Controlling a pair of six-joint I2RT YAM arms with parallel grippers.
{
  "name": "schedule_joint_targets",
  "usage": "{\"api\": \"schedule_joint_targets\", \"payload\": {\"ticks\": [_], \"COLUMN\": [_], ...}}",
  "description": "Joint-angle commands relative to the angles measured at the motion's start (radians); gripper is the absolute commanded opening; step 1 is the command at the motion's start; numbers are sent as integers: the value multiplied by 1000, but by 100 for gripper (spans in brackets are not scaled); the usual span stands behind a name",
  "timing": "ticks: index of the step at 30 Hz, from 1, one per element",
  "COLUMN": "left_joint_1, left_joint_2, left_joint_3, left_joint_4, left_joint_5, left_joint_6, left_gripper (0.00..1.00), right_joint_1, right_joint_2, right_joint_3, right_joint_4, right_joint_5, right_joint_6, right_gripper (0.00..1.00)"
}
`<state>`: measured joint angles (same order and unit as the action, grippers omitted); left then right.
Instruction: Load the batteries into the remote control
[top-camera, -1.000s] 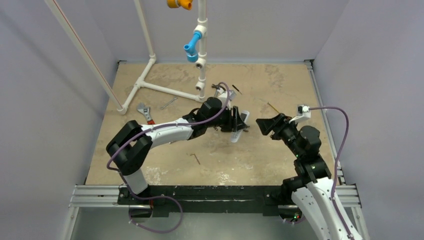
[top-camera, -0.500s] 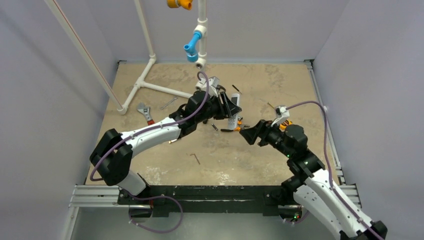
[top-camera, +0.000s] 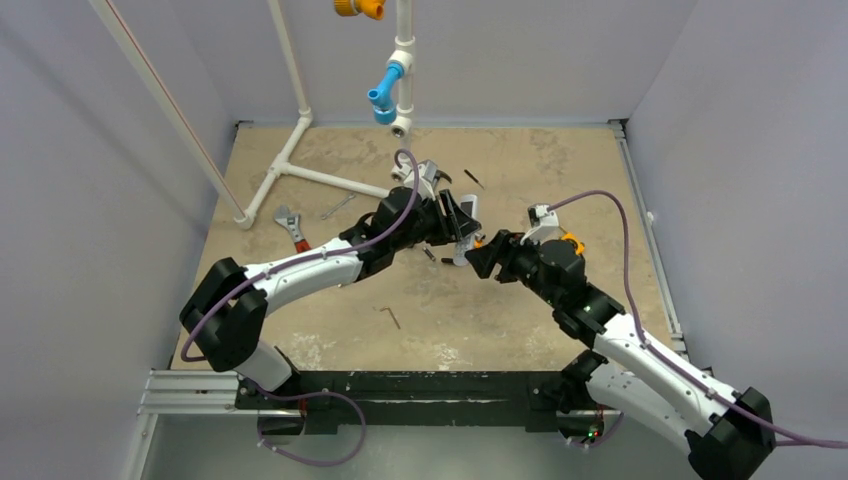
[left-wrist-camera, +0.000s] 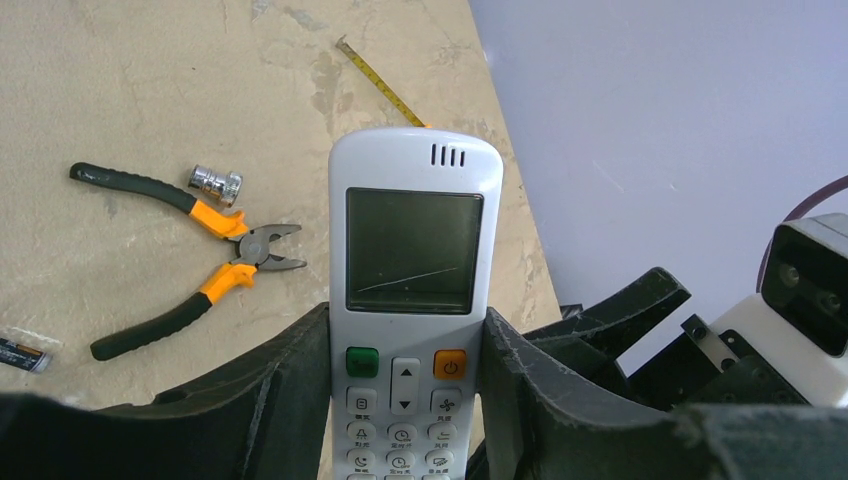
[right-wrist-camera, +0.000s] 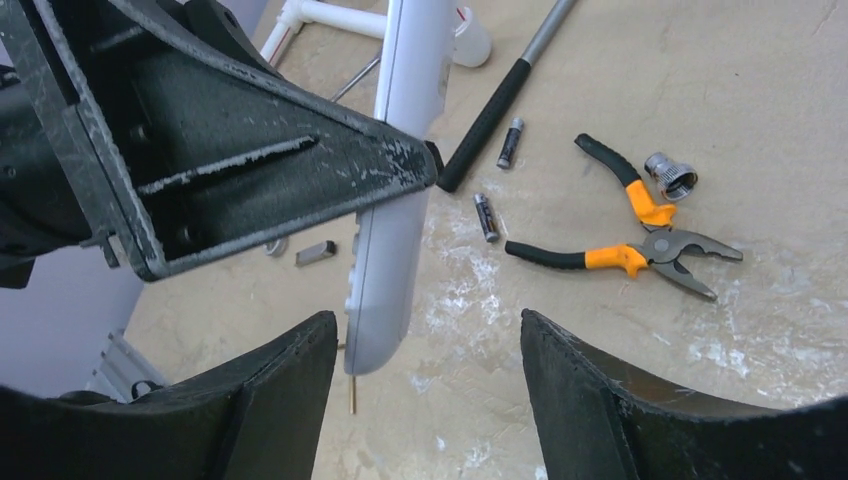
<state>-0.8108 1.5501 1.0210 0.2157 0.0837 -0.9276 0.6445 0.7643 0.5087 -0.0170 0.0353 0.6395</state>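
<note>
Left gripper (left-wrist-camera: 405, 322) clamping remote control (left-wrist-camera: 415, 200); right gripper (right-wrist-camera: 425, 330) gaping just beside it, risking knocking it askew; batteries (right-wrist-camera: 486, 217) lying beyond it.

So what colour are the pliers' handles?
The pliers have black and orange handles; the right wrist view shows them best.

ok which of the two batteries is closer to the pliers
The lower battery in the right wrist view, by the pliers' black handle tip; the other battery lies farther up, beside the black-gripped rod.
</note>
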Motion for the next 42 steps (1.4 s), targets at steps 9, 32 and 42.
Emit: {"api": "schedule_joint_targets", "payload": {"ticks": [9, 32, 42], "left_joint_1": [-13, -13, -11], "left_joint_2": [-27, -27, -44], "left_joint_3": [4, -1, 86], "left_joint_4": [47, 74, -110], "left_joint_5": [-9, 63, 4], "left_joint_6": [-24, -63, -15], "left_gripper": [0, 0, 60], "right_joint_1": [10, 15, 45], "right_joint_2": [132, 190, 154], "right_joint_3": [62, 59, 91], "right_joint_4": [175, 209, 49], "right_joint_5": [-9, -61, 51], "right_joint_6": [45, -107, -267], "right_gripper": [56, 0, 0]}}
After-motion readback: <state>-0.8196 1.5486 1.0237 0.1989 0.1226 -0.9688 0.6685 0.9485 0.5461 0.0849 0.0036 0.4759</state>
